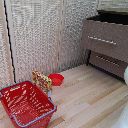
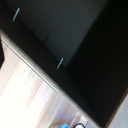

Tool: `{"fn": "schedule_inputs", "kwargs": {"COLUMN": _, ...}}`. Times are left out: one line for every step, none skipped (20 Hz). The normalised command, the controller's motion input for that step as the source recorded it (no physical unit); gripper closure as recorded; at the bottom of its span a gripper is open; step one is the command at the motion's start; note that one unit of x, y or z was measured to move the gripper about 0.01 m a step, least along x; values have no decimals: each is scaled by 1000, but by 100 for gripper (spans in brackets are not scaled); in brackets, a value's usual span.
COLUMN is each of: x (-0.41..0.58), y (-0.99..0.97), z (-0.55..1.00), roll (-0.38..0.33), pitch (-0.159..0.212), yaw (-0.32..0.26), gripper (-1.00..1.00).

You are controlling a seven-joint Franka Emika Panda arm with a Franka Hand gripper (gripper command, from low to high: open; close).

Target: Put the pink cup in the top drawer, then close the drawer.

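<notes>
The dresser [image 1: 107, 42] stands at the exterior view's right, against the slatted wall [image 1: 40, 35]. Its top drawer [image 1: 106, 39] is pulled out, with a dark opening above the brown front and silver handle [image 1: 102, 40]; a lower drawer [image 1: 107, 62] sits further back beneath it. A wide stretch of bare wooden floor [image 1: 85, 95] lies open between the dresser and the things at the exterior view's left.

There, a red wire basket [image 1: 25, 104] sits nearest the camera. Just behind it stands a patterned box [image 1: 42, 81], and beside that a shallow red bowl [image 1: 56, 79].

In the wrist view the drawer's dark inside [image 2: 65, 40] fills most of the picture, its front edge running diagonally above the pale floor.

The pink cup shows in neither view. Only a sliver of the fingers [image 2: 70, 125] is visible at the frame's edge, so I cannot tell how wide they are or whether they hold anything.
</notes>
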Motion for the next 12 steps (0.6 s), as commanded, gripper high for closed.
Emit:
{"fn": "schedule_inputs", "kwargs": {"x": -349, "y": 437, "z": -471, "roll": -337, "pitch": 3, "yaw": 18, "gripper": -100}}
{"fn": "schedule_inputs", "kwargs": {"x": -340, "y": 406, "z": -469, "roll": -337, "pitch": 5, "yaw": 28, "gripper": -100}}
{"fn": "schedule_inputs", "kwargs": {"x": -323, "y": 371, "z": -460, "roll": -339, "pitch": 9, "yaw": 40, "gripper": -100}}
{"fn": "schedule_inputs", "kwargs": {"x": -300, "y": 340, "z": -457, "roll": -339, "pitch": 10, "yaw": 54, "gripper": -100}}
{"fn": "schedule_inputs", "kwargs": {"x": -286, "y": 297, "z": -440, "roll": -342, "pitch": 15, "yaw": 68, "gripper": -100}}
{"fn": "schedule_inputs", "kwargs": {"x": -266, "y": 257, "z": -429, "roll": -345, "pitch": 17, "yaw": 81, "gripper": -100}}
{"fn": "schedule_inputs", "kwargs": {"x": -237, "y": 234, "z": -429, "roll": -347, "pitch": 15, "yaw": 92, "gripper": -100}}
{"fn": "schedule_inputs", "kwargs": {"x": -211, "y": 220, "z": -443, "roll": -345, "pitch": 13, "yaw": 101, "gripper": -100}}
{"fn": "schedule_inputs", "kwargs": {"x": -183, "y": 203, "z": -454, "roll": -340, "pitch": 11, "yaw": 112, "gripper": -100}}
{"fn": "schedule_inputs", "kwargs": {"x": -183, "y": 177, "z": -437, "roll": -344, "pitch": 15, "yaw": 117, "gripper": -100}}
{"fn": "schedule_inputs", "kwargs": {"x": -197, "y": 146, "z": -411, "roll": -349, "pitch": 20, "yaw": 124, "gripper": -100}}
{"fn": "schedule_inputs", "kwargs": {"x": -214, "y": 114, "z": -377, "roll": -354, "pitch": 28, "yaw": 130, "gripper": -100}}
